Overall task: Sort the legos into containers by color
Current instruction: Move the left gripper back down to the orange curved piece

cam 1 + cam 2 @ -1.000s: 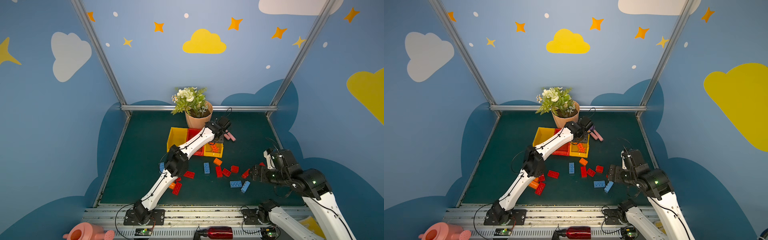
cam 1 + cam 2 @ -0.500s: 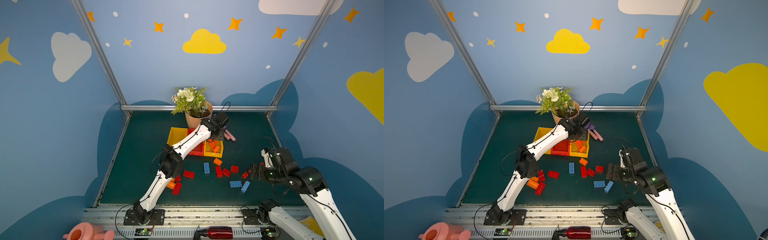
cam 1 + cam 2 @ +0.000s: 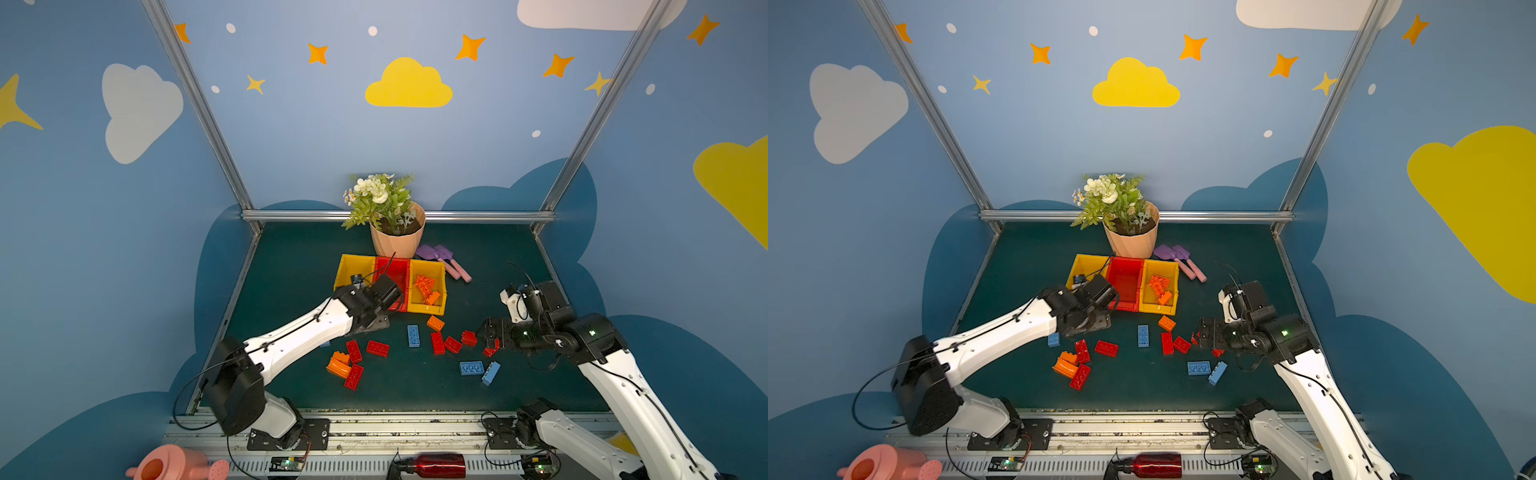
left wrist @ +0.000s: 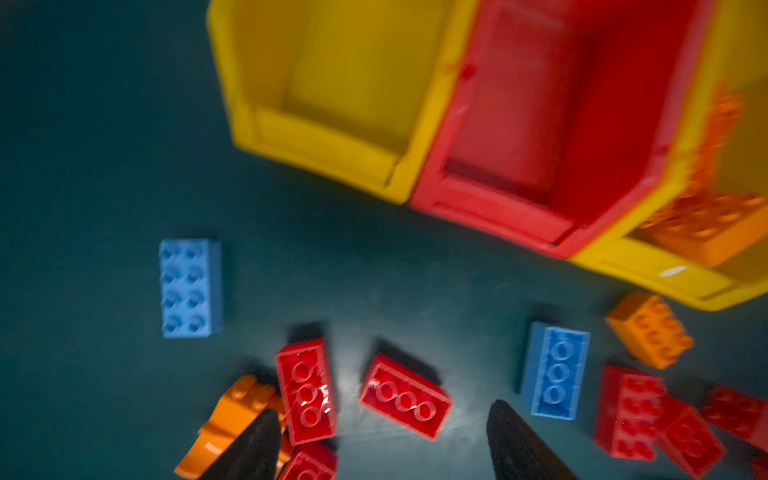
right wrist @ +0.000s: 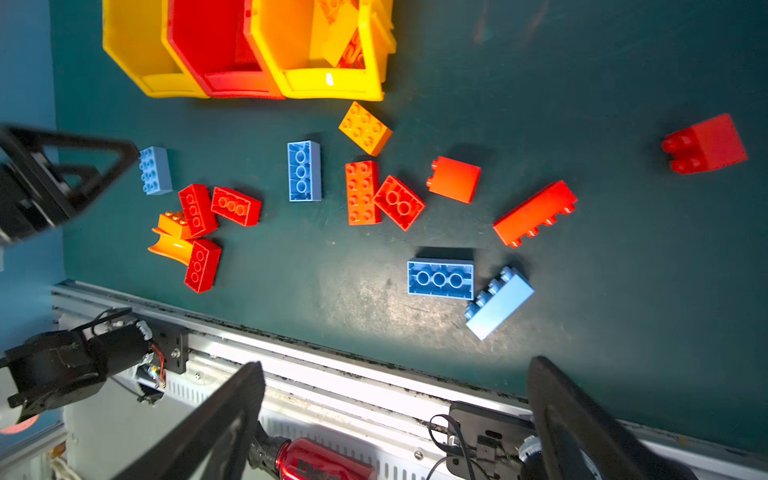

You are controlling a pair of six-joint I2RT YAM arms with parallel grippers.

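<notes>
Three containers stand side by side: a yellow one (image 3: 353, 268), a red one (image 3: 394, 272) and a yellow one (image 3: 440, 286) with orange legos (image 3: 426, 286) in it. Red (image 3: 377, 348), blue (image 3: 413, 335) and orange legos (image 3: 435, 323) lie scattered on the mat in front. My left gripper (image 4: 382, 415) hangs open just in front of the bins, above a red brick (image 4: 405, 397), holding nothing. My right gripper (image 5: 395, 374) is wide open and empty at the right, above a red brick (image 3: 490, 349). Two blue bricks (image 5: 440, 279) lie nearby.
A peach flower pot (image 3: 397, 239) and purple-and-pink shovels (image 3: 446, 259) stand behind the bins. The metal front rail (image 5: 332, 374), a red bottle (image 3: 436, 465) and a pink watering can (image 3: 166, 465) lie along the near edge. A blue brick (image 3: 1053, 339) sits beside the left arm.
My left arm has pulled back from over the right yellow container to the mat in front of the bins, its jaws spreading wider. The right arm has shifted a little to the left.
</notes>
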